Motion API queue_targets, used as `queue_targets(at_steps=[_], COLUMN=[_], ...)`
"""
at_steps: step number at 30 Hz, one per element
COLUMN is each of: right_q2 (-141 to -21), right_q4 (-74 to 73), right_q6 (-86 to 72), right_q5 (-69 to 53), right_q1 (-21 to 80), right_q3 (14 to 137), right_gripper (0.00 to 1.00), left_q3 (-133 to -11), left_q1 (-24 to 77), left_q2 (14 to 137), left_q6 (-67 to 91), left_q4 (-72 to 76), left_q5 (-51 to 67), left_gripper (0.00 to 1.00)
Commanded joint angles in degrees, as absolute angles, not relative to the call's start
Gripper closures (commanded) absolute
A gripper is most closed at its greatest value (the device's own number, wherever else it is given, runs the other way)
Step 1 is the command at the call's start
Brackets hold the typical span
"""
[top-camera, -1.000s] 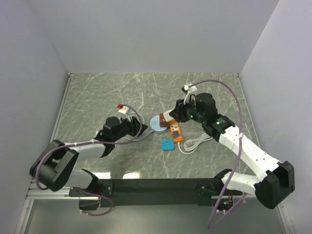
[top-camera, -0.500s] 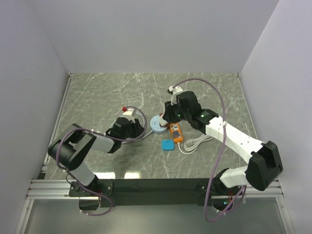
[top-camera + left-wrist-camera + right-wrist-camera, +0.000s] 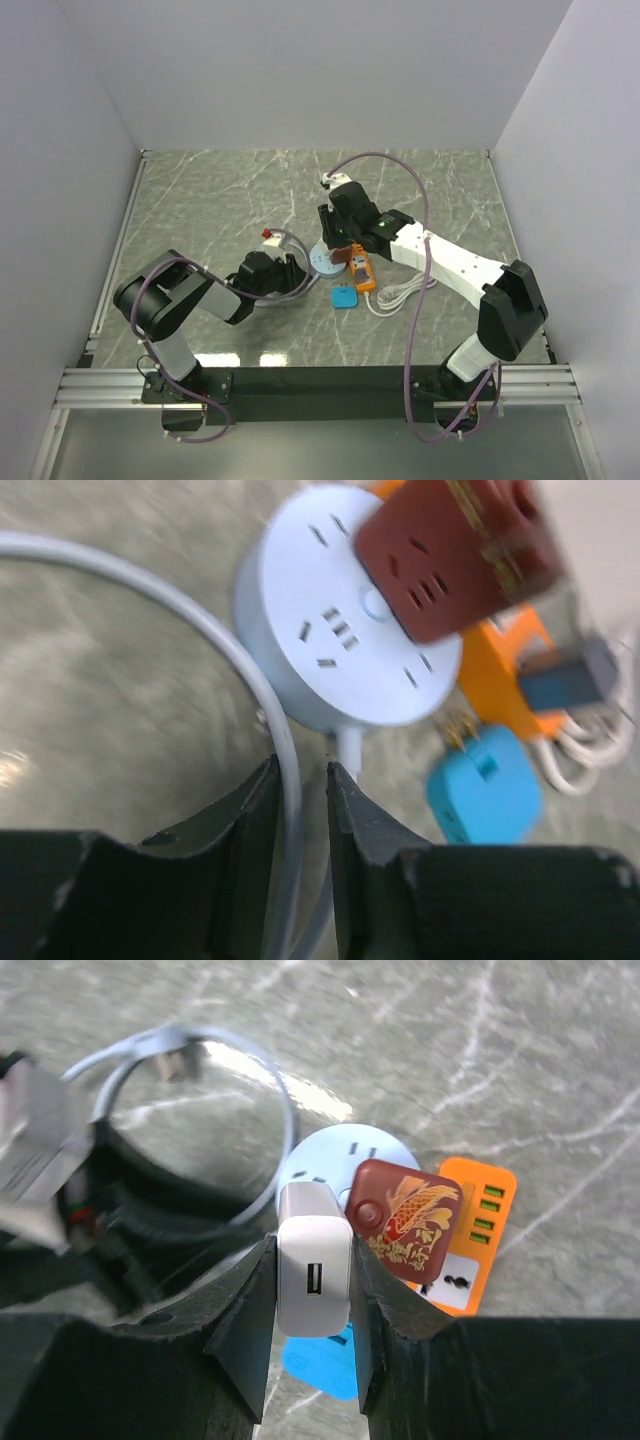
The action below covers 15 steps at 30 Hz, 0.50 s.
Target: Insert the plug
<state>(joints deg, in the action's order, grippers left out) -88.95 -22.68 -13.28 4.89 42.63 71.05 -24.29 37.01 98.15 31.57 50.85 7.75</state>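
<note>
Right claw [image 3: 313, 1252] is clamped on the white plug [image 3: 313, 1285], held at the round socket's [image 3: 330, 630] 12 o'clock edge seen from overhead; its prongs are hidden. Left claw [image 3: 300, 785] straddles the socket's cable [image 3: 190, 610], jaws slightly apart. Maroon adapter's [image 3: 405, 1218] gold emblem carries no legible writing. Both arms have closed in on the socket.
</note>
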Motion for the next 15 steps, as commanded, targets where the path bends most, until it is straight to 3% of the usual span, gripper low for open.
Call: queue_targets(at_steps=[1, 9, 15], right_q2=[-90.08, -94.57, -95.80], right_q4=[-25.48, -29.00, -31.64], right_q6=[-15.38, -16.26, -15.73], right_q5=[9.93, 11.95, 13.97], right_q1=[44.12, 46.05, 47.02], right_q3=[75.40, 78.48, 78.23], right_gripper=[1.00, 1.00, 1.00], left_q3=[-21.10, -21.80, -22.32], left_q1=[39.11, 41.39, 41.40], left_q2=[99.66, 103.01, 100.64], left_q6=[36.82, 39.02, 36.39], left_q4=[58.16, 62.67, 55.91], left_q5=[17.91, 22.15, 16.53], left_gripper=[0.69, 0.71, 0.71])
